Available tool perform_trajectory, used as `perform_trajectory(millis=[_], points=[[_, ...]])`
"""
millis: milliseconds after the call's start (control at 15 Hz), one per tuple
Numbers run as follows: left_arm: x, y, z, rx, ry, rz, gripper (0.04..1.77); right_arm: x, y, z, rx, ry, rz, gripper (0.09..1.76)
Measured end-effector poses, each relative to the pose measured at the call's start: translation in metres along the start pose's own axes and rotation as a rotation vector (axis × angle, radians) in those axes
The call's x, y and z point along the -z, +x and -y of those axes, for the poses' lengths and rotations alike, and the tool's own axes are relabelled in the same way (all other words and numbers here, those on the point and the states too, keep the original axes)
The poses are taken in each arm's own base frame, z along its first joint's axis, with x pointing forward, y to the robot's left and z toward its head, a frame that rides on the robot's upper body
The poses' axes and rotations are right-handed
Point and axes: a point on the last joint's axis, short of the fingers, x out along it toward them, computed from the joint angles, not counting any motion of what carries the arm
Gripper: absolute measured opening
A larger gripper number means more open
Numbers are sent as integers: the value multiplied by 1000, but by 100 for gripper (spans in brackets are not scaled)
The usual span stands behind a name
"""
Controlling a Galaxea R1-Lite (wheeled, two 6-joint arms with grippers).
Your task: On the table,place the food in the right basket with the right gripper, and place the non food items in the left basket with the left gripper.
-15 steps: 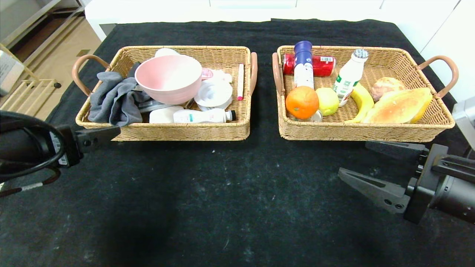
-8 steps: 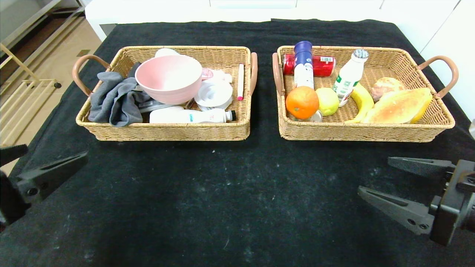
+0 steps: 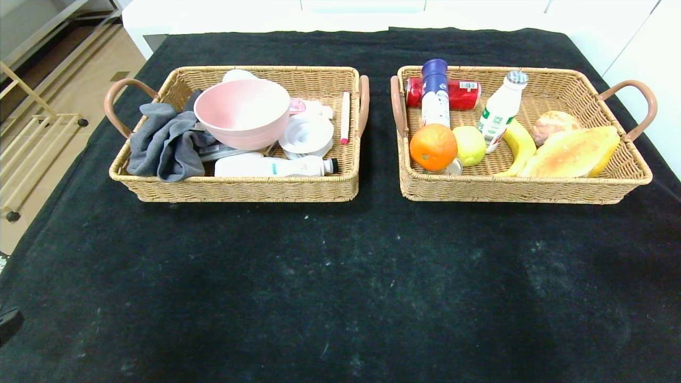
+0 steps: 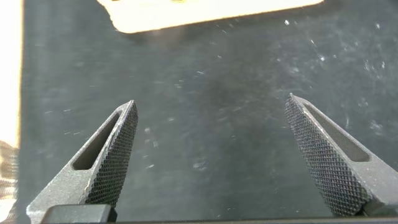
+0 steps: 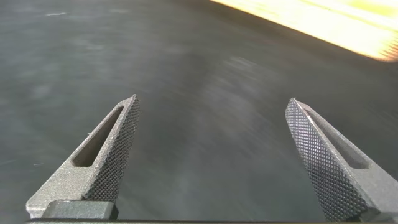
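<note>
The left basket (image 3: 239, 189) holds the pink bowl (image 3: 242, 114) and the grey cloth (image 3: 162, 141). In the right basket (image 3: 505, 191) lie the orange (image 3: 433, 147), banana (image 3: 518, 143), croissant (image 3: 572, 151) and the blue-capped white bottle (image 3: 435, 93). Both baskets stand at the far half of the black table (image 3: 340, 287). My left gripper (image 4: 211, 99) is open over bare cloth, nothing between its fingers. My right gripper (image 5: 212, 99) is open too, over bare cloth. Neither arm shows in the head view except a dark tip (image 3: 8, 322) at the near left edge.
The right basket also has a red can (image 3: 463, 93), a silver-capped white bottle (image 3: 500, 111), a green apple (image 3: 469, 144) and a bun (image 3: 553, 123). A lying white bottle (image 3: 271, 166), a white disc (image 3: 306, 133) and a pink pen (image 3: 345, 117) share the left basket. Floor and a wooden rack (image 3: 32, 138) lie beyond the table's left edge.
Both arms have drawn back toward the near edge and left the head view. Their jaws stayed open. Nothing in the baskets moved.
</note>
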Motion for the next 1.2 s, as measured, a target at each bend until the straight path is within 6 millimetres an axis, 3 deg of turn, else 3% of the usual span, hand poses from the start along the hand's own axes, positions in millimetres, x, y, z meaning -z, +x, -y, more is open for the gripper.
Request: perform_trajectory(millis=[267,533,867,1200], points=[[4,-24,-3,-81,45,53,171,21,-69,2,220,61,33,171],[11,-55,0,-110,49,56,172,50,-108,-17,328,85,96,171],[27,-84,15,-105,37,97,172,73,-122,-30,347,96,106,171],[37,-90,10,-41,35,121,172,83,-124,-32,337,93,121,171]])
